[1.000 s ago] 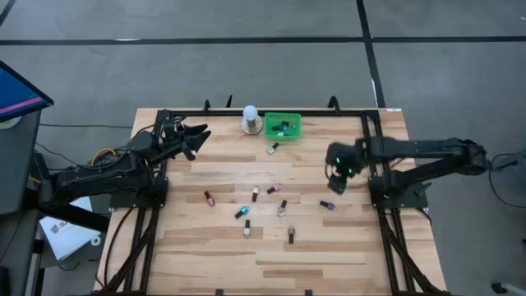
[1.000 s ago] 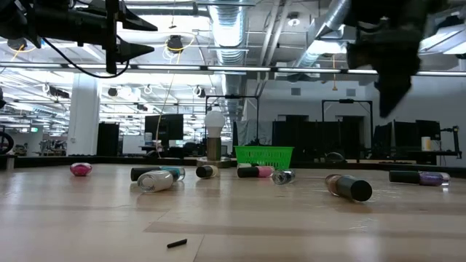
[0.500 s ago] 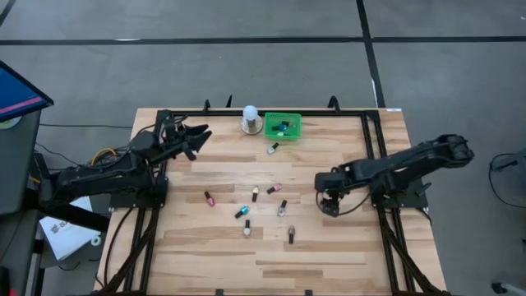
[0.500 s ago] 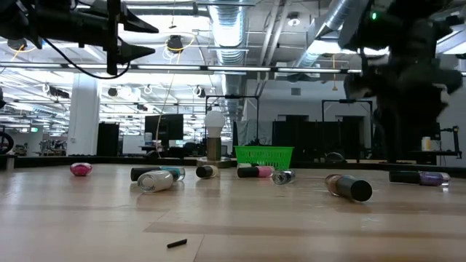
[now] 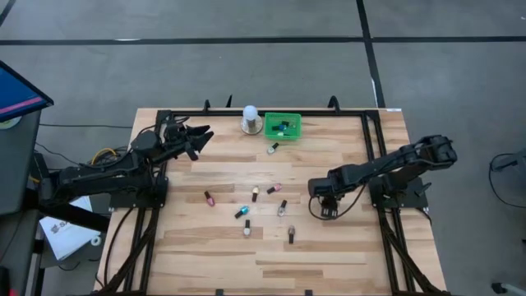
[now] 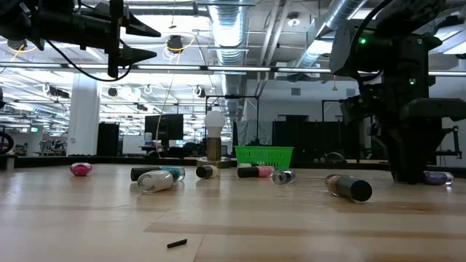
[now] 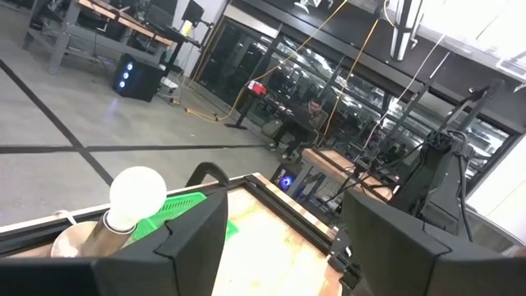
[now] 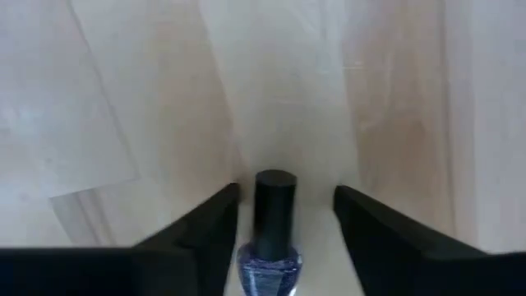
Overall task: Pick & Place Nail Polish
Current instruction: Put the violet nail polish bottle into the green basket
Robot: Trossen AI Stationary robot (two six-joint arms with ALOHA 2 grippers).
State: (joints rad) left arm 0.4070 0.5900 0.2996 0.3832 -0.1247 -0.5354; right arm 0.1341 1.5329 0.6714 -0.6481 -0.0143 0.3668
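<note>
The right pincer (image 5: 323, 207) is down at the bench (image 5: 329, 247), its fingers (image 8: 205, 226) straddling a purple bottle (image 8: 271, 242) that lies with its dark cap pointing ahead. A gap shows on either side of the cap, so the jaws stand part open around the bottle and nothing is gripped yet. Coming straight down over a lying bottle makes sense, since the fingers can then close across its narrow width. The left pincer (image 5: 197, 136) waits wide open in the air near the bench's far left corner, clear of the work. Other bottles lie scattered about mid-bench, among them a pink one (image 5: 209, 198) and a teal one (image 5: 242, 212). One (image 5: 273, 148) rests just in front of the green tray (image 5: 283, 125), which already holds at least one. The tray looks like the place to put them, beside a white dome (image 5: 250, 113).
</note>
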